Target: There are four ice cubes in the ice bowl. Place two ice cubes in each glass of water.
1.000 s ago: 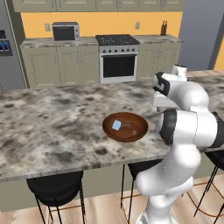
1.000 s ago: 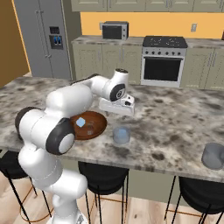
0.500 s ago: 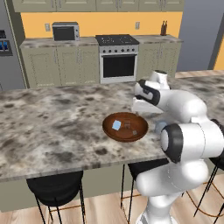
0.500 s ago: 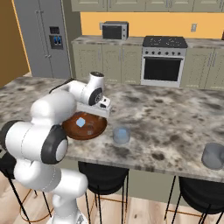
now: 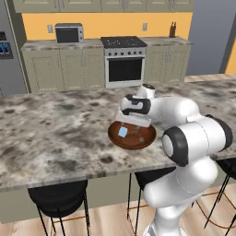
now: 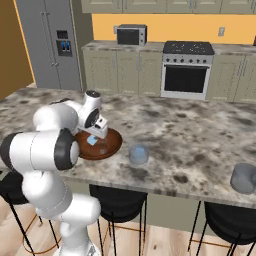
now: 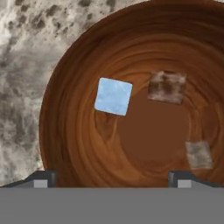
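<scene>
**Gripper Positioned Over Ice Bowl, Fingers Spread**

The gripper [image 7: 112, 177] is hovering directly above the ice bowl [image 7: 83, 144], pointing down into it. Its two dark fingertips [image 7: 41, 178] are standing far apart at the bottom of the hand view, one at each side, and nothing is sitting between them. The jaws are spread wide and are holding nothing.

The ice bowl [image 5: 115, 134] is sitting on the granite counter [image 5: 55, 133], near the counter's front edge, and the arm's white hand is hanging over its rear portion in both base views. In the right base view the bowl [image 6: 112, 145] is lying just beside the arm's forearm.

Inside the bowl, one pale-blue ice cube [image 7: 113, 96] is resting on the sloping inner wall, left of the bowl's flat centre. Two further translucent cubes are showing as mottled grey-brown squares: one [image 7: 166, 87] is lying above and right of centre, and a smaller-looking one [image 7: 198, 154] is lying toward the lower right. All three are sitting apart from one another.

One glass of water [image 6: 139, 154] is standing on the counter just to the right of the bowl. The second glass [image 6: 244, 178] is standing well apart, near the counter's far right end. Whether either is holding ice cannot be determined.
</scene>
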Controlling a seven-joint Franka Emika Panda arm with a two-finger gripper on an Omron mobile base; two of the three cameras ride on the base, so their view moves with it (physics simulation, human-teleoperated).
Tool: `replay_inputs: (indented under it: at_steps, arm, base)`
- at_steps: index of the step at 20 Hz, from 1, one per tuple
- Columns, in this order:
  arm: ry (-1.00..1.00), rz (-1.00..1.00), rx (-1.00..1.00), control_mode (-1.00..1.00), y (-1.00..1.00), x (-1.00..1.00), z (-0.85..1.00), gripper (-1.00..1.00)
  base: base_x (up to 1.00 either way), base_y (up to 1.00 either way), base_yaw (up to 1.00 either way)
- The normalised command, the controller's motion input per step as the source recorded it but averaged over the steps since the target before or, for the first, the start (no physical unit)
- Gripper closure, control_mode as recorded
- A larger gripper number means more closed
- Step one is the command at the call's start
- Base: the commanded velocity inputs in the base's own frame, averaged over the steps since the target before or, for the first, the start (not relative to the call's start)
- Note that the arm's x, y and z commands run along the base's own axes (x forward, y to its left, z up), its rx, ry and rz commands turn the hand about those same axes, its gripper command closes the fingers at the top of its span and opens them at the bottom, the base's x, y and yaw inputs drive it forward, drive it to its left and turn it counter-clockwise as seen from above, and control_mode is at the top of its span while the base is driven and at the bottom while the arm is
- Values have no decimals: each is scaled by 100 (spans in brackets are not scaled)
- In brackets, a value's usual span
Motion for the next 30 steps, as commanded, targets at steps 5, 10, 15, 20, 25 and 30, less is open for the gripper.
replay_inputs:
  at_steps: [5,10,15,20,25,30]
  arm:
    - [-1,-6,-5,-100,11,66,-24,-100]
    - [2,-7,-4,-100,-7,47,-34,-100]
    - [8,0,0,-100,0,9,-51,-100]
    - [6,0,0,-100,13,5,-34,100]
    - [4,0,1,-100,9,-2,-2,100]
    - [-3,-5,0,-100,-29,-41,88,100]
  base:
    - [0,0,0]
    - [0,0,0]
    - [0,0,0]
    - [0,0,0]
    - [0,0,0]
    - [0,0,0]
